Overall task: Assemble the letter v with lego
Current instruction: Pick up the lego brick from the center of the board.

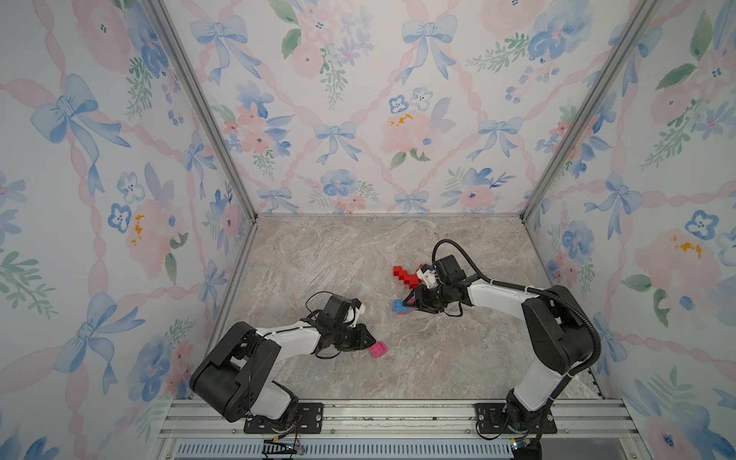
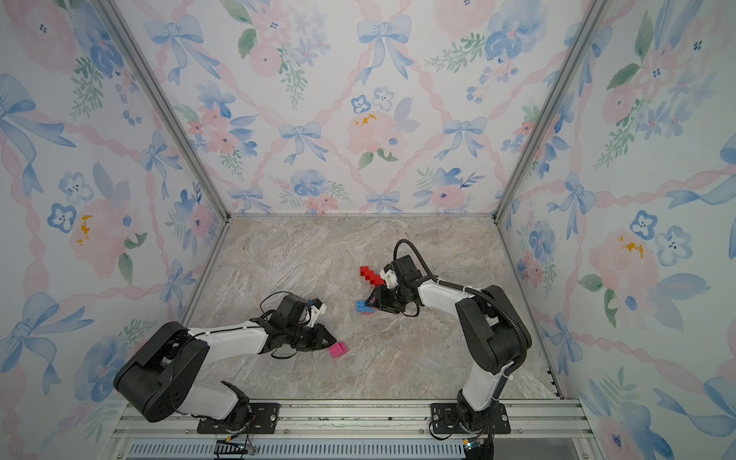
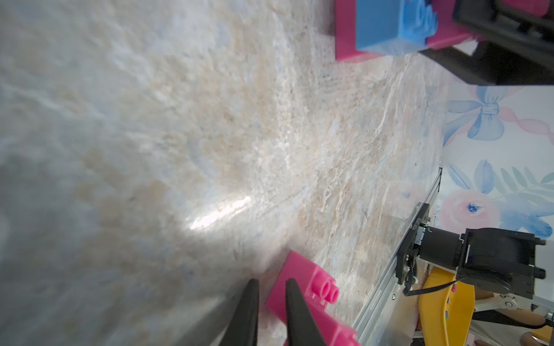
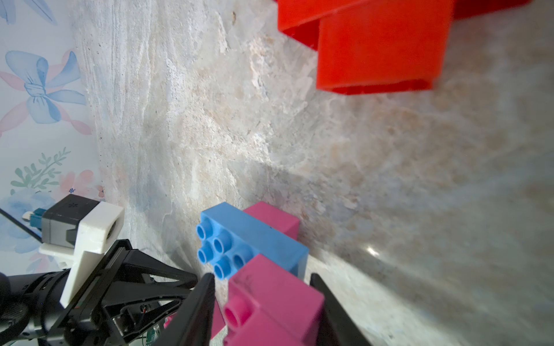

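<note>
Red stepped lego stack (image 1: pixel 405 277) flat on the marble worktop (image 1: pixel 438 358), right of centre; just nearer the arms, a blue brick (image 1: pixel 397 306) joined to pink bricks (image 4: pixel 275 296), straddled by the right claw (image 1: pixel 409 301), narrowly parted with a sliver of gap at one finger (image 4: pixel 204 296); well apart, a loose pink brick (image 1: pixel 378 349) at the tips of the left claw (image 1: pixel 372 345), slightly open at its edge; actual grip unclear.

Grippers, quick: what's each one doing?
Left gripper: slightly open, at the loose pink brick.
Right gripper: fingers straddle the other pink brick beside the blue brick; grip cannot be told.
</note>
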### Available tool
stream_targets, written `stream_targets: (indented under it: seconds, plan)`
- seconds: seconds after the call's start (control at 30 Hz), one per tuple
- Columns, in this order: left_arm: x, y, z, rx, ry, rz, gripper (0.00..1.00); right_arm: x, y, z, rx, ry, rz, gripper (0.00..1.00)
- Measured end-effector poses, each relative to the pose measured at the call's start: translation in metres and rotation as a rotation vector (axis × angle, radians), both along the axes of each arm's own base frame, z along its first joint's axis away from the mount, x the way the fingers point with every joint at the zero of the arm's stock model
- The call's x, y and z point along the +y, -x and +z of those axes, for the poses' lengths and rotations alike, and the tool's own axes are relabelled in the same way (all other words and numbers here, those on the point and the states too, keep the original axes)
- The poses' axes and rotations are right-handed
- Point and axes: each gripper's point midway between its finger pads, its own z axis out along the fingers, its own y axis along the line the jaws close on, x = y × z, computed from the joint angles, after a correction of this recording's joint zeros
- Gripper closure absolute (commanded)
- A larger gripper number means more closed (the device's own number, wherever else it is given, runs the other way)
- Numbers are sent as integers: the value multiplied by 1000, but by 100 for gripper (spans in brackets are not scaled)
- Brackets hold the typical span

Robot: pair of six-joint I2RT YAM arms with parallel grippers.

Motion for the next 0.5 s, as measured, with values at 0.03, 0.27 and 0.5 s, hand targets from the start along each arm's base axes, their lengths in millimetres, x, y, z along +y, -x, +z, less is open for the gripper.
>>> stream_targets:
  seconds: [0.03, 0.27, 0.5]
  plan:
    - [2, -2, 4, -23, -13, 4, 56, 0, 0, 0, -1, 0, 1, 47]
    - [3, -37, 73, -345, -74, 19, 36, -1, 1, 0, 6, 5, 1, 46]
    - [-21, 3, 91, -507, -190, -170, 35, -1, 2, 0, 13, 12, 0, 44]
